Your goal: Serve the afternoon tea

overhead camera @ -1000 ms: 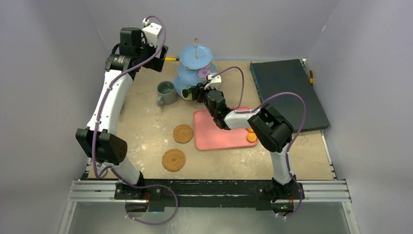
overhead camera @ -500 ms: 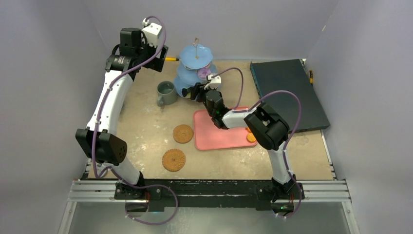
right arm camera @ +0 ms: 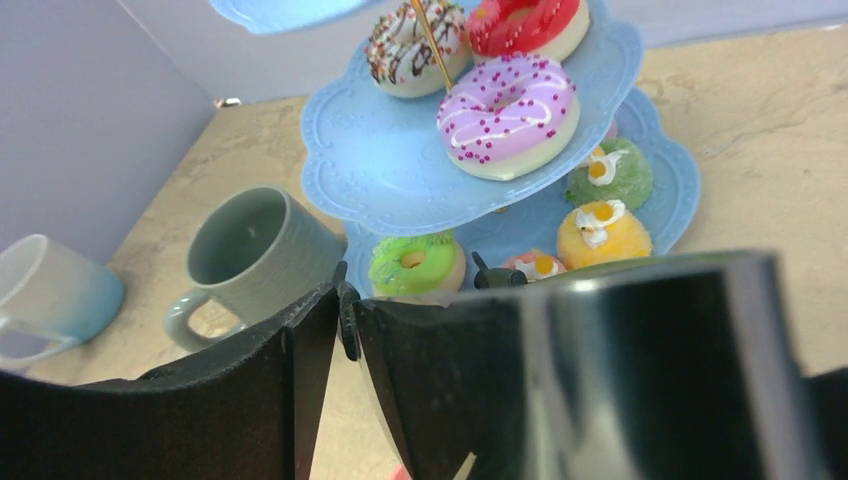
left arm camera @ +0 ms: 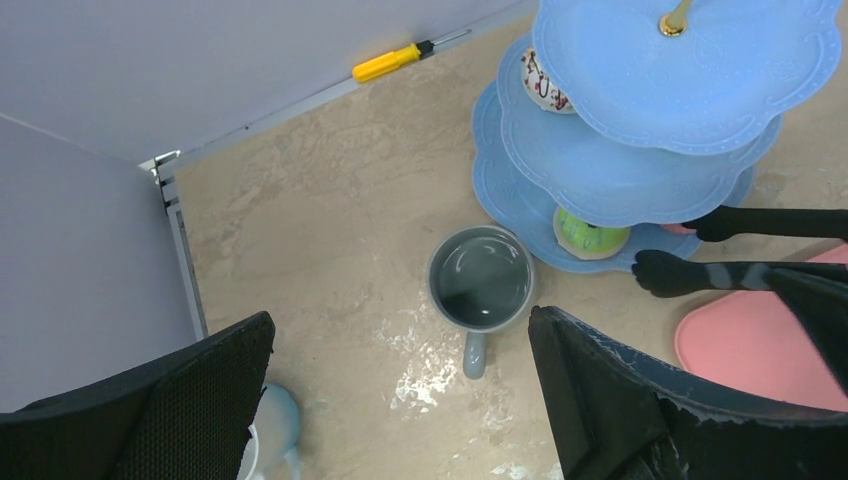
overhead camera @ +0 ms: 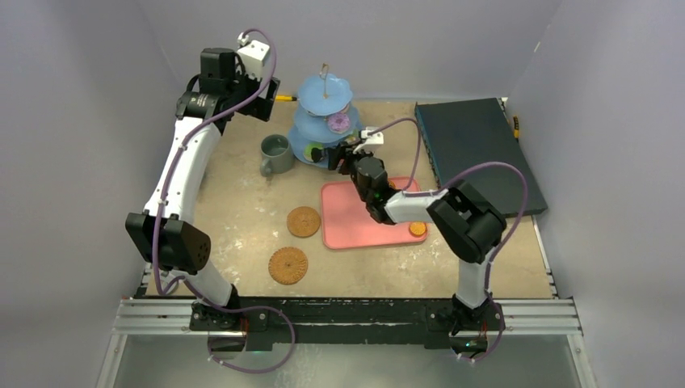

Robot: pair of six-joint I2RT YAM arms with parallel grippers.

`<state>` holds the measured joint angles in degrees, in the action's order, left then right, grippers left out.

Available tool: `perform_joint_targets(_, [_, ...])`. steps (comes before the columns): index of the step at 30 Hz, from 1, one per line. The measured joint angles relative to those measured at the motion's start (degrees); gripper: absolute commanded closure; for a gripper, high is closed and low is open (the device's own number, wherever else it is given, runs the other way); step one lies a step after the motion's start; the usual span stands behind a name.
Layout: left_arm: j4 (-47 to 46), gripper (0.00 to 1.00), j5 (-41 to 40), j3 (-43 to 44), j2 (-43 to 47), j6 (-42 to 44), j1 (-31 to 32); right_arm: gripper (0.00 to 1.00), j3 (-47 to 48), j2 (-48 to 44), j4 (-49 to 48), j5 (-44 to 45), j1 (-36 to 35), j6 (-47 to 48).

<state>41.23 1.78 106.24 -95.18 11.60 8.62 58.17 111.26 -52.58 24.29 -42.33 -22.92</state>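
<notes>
The right fingers (overhead camera: 346, 157) grip black tongs (left arm camera: 700, 272). The tongs' tips are apart, right by the rim of the blue stand's (left arm camera: 640, 100) bottom plate, next to a green doughnut (right arm camera: 415, 263). The left fingers (overhead camera: 263, 95) are wide open, high over the grey mug (left arm camera: 480, 280), and hold nothing. A pink doughnut (right arm camera: 510, 112) sits on the middle plate. The white mug (right arm camera: 50, 290) stands near the wall. Two coasters (overhead camera: 304, 221) lie on the counter (overhead camera: 242, 202) by the pink tray (overhead camera: 355, 225)

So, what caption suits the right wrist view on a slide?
Doughnuts and cupcakes crowd two tiers of the blue stand, a grey-green mug beside it.
</notes>
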Motion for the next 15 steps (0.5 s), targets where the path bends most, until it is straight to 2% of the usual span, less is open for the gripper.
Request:
perform_joint_targets(7, [0.0,0.01,0.6,-0.5,0.0,0.0,0.0,0.34,-9.0,-13.3,1.9,-0.2,0.0,-0.3])
perform_joint_targets(15, [0.0,0.01,1.2,-0.5,0.0,0.0,0.0,0.35,-17.1,-26.3,13.4,4.3,0.0,-1.9])
